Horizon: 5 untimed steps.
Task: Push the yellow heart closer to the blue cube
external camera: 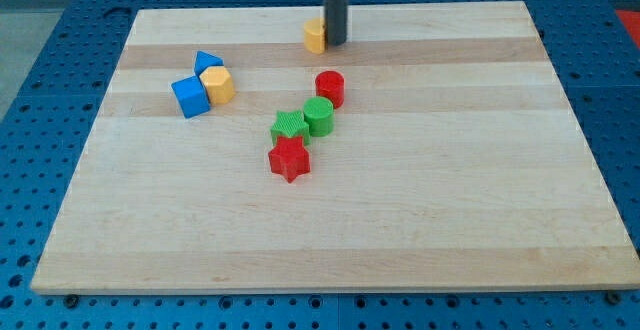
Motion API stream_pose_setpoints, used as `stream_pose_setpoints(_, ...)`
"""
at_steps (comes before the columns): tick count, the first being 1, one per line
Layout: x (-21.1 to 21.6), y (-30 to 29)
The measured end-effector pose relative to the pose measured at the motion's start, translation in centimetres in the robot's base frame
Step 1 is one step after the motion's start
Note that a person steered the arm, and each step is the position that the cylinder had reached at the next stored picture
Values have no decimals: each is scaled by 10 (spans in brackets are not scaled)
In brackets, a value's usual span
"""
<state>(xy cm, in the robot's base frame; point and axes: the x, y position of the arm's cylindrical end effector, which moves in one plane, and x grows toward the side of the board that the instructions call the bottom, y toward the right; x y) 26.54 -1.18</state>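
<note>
The yellow heart (315, 36) lies near the view's top centre of the wooden board (450, 200). My tip (335, 43) stands right against the heart's right side, seemingly touching it. The blue cube (190, 97) sits at the view's left, well left of and below the heart. A yellow hexagonal block (217, 84) touches the cube's right side, and a blue triangular block (207, 62) sits just above them.
A red cylinder (330, 88), a green cylinder (318, 115), a green block (290, 126) and a red star (289, 158) form a diagonal line in the board's middle, below the heart. A blue pegboard table (40, 120) surrounds the board.
</note>
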Motion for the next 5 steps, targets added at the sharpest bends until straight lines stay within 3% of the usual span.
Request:
stream_pose_setpoints(3,-3,-104)
stream_pose_setpoints(5,-13,-90)
